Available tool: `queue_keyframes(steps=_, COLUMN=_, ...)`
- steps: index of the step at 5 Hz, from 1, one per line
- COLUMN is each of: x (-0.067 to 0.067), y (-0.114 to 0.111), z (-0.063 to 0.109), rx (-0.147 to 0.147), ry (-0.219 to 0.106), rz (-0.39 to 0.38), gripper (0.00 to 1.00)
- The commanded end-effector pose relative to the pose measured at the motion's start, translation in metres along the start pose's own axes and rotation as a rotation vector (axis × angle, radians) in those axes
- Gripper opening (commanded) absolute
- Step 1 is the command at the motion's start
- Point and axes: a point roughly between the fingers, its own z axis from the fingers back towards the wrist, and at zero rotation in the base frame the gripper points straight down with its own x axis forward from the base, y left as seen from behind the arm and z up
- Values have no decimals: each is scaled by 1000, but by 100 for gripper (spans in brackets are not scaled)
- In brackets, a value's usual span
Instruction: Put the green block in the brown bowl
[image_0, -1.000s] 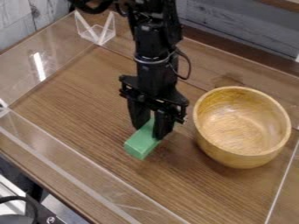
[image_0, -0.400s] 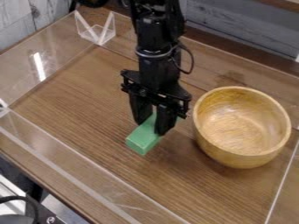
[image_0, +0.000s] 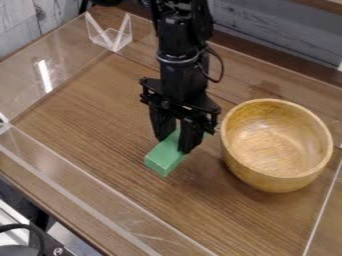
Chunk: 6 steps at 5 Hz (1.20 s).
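Right now the pincer (image_0: 178, 138) points straight down over the upper end of the green block (image_0: 166, 158), its two dark fingers standing partly apart with the block's top edge running up between or just behind them. The pads seem to press the block's sides. The lower end of the block is just off the wooden desk (image_0: 94, 130), and it looks lifted.

To do this step well, the grasp should be made sure before any further rise: the fingers ought to straddle the narrow width of the bar, low enough to catch its sides rather than skate over the top face, and close squarely so the flat piece does not twist or pop out. A grip near one end, as this seems to be, may let the bar droop, so a slow lift is wise.

Just to the right stands the brown bowl (image_0: 277, 146), empty and near the block but not touching it — the carry is short, though the block must clear the thick rim.
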Motion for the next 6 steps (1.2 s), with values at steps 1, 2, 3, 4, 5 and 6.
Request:
queue_keyframes(steps=1, x=10, y=-5, z=22, rx=9, ry=-85, rz=-23, gripper=0)
queue_keyframes(steps=2, x=10, y=-7, z=24, rx=9, ry=-89, rz=-29, gripper=0)
queue_keyframes(steps=3, x=12, y=-12, z=27, rx=7, ry=-98, rz=-37, gripper=0)
queue_keyframes(steps=4, x=15, y=-18, z=31, rx=5, ry=-111, rz=-45, gripper=0)
queue_keyframes(steps=5, x=17, y=-22, z=34, rx=2, ry=-120, rz=-53, gripper=0)
queue_keyframes(steps=6, x=18, y=-26, z=36, rx=1, ry=-126, rz=-60, gripper=0)
